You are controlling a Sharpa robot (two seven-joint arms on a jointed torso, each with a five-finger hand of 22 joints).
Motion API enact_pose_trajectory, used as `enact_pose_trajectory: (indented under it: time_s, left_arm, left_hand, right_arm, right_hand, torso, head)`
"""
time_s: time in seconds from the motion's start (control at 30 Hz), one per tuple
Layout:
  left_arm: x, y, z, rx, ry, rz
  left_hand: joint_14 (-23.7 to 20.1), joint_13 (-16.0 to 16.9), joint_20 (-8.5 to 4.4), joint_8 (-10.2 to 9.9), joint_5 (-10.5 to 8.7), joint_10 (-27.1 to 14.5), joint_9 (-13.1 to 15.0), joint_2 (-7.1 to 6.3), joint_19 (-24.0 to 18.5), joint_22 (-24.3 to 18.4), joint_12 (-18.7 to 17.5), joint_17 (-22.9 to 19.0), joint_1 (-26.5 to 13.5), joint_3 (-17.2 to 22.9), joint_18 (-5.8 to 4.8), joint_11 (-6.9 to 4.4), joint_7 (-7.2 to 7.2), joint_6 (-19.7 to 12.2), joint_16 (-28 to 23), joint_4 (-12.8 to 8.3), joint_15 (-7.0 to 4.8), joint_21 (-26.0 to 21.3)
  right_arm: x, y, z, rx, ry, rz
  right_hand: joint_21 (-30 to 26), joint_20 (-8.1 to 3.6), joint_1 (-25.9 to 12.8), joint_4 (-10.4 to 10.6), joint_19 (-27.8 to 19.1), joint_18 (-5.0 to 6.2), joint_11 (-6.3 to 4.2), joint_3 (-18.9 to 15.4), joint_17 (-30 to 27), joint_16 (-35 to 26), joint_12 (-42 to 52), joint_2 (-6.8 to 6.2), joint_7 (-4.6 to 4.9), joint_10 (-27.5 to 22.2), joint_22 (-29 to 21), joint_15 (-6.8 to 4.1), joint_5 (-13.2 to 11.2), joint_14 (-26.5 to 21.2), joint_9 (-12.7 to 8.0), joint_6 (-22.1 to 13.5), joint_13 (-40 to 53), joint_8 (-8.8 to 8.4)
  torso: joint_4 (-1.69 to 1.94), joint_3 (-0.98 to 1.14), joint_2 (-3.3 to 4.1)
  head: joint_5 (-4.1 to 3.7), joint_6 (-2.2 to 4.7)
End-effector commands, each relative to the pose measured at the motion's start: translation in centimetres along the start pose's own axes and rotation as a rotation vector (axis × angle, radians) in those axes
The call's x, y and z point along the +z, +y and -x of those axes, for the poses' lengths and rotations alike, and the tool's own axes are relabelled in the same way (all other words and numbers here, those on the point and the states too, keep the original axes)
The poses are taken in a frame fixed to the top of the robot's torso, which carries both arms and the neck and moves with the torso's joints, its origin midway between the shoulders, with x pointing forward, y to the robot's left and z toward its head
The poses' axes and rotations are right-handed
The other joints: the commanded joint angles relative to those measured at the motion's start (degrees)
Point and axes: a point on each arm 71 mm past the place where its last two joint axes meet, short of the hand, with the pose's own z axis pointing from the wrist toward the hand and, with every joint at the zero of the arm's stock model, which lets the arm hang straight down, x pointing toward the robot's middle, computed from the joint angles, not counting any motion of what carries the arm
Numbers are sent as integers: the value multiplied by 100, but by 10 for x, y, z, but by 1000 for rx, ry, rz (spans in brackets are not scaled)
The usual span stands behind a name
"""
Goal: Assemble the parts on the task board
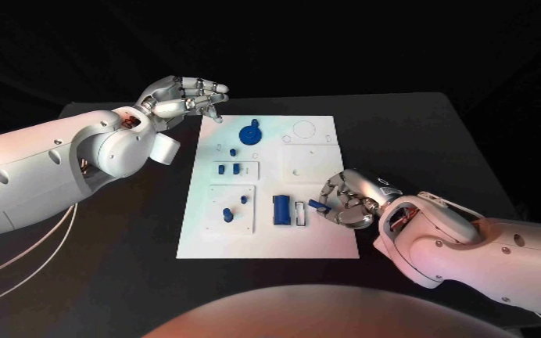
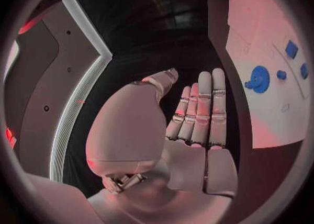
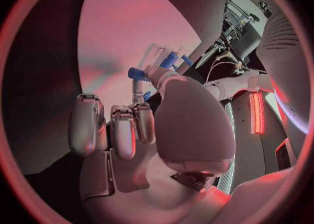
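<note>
Task board (image 1: 321, 236) white on black tabletop (image 1: 451, 142); right hand (image 1: 352, 197) seemingly pinching small blue part (image 1: 319, 206); left hand (image 1: 186, 99) empty, fingers straight, beside board's far corner.

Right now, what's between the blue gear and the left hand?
Bare white board and a strip of black table, nothing else. The head view shows the gear apart from the left hand; the left wrist view agrees.
</note>
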Motion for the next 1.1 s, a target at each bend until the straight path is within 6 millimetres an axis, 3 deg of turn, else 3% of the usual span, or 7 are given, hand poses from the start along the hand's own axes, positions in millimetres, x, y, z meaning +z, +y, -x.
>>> enact_pose_trajectory:
  time_s: [0.03, 0.53, 1.1]
  left_arm:
    - [0, -1, -3, -3, 20, -4]
    - [-1, 0, -3, -4, 28, 3]
    - [-1, 0, -3, -5, 34, 6]
  left_hand:
    - [-36, 9, -4, 39, -11, -52, 5, 66, 33, -6, 19, 2, -11, -2, 71, -2, 256, -49, 32, 40, 4, -22]
    - [-38, 9, -2, 47, -10, -58, 6, 73, 35, -10, 29, 2, -15, -2, 71, -1, 257, -53, 35, 50, 6, -28]
    - [-41, 9, -1, 53, -10, -66, 6, 72, 36, -14, 37, 2, -21, -6, 71, 1, 258, -59, 37, 58, 7, -34]
  right_arm:
    - [3, 1, -6, 58, 28, -17]
    - [14, 10, -23, 65, 89, -27]
    - [17, 10, -28, 36, 133, -38]
  right_hand:
    - [-17, -52, -87, -100, 91, -75, -20, 155, 1376, 19, 24, 0, -16, 263, 916, -33, 18, 580, 217, -28, 987, 100]
    - [8, -53, -859, 90, 112, -81, -27, 114, 1404, 30, 163, 1, -26, 339, 947, -37, -15, 586, 341, 47, 1080, 168]
    - [6, -61, -1036, 140, 116, -81, -39, 11, 1417, 35, 277, 25, -42, 389, 953, -46, -16, 588, 365, 90, 1154, 188]
  torso:
    - [0, 3, 1]
    - [-1, 3, 1]
    - [-3, 5, -3]
  head:
    - [1, 1]
    - [8, 1]
    - [1, 1]
